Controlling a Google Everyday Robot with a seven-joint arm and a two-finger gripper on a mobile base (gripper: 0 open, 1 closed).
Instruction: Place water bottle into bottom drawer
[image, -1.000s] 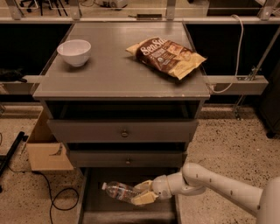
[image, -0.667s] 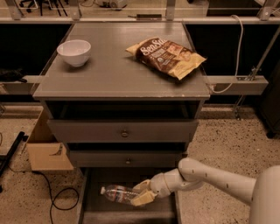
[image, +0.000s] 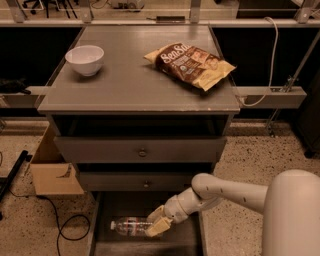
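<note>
A: Entry: where is my tool, and what does it carry?

B: My tool (image: 156, 225) sits low inside the pulled-out bottom drawer (image: 187, 240), its pale, blunt fingers (image: 158, 229) closed around the base end of the water bottle (image: 131, 225). The bottle is clear ribbed plastic, lying on its side, white cap pointing left, a dark and red label band round the middle. I cannot tell whether it touches the flat grey drawer floor or hangs just above it.

A: Surroundings?

B: My arm (image: 220, 192) is smooth, white and rounded, reaching in from the right. Above the drawer, two grey drawer fronts, each with a small round knob (image: 142, 153). On the matte grey cabinet top (image: 130, 85), a round white bowl (image: 85, 59) at left and a crinkled brown and yellow chip bag (image: 190, 64) at right. A cardboard box (image: 54, 170) stands on the speckled floor beside the cabinet
</note>
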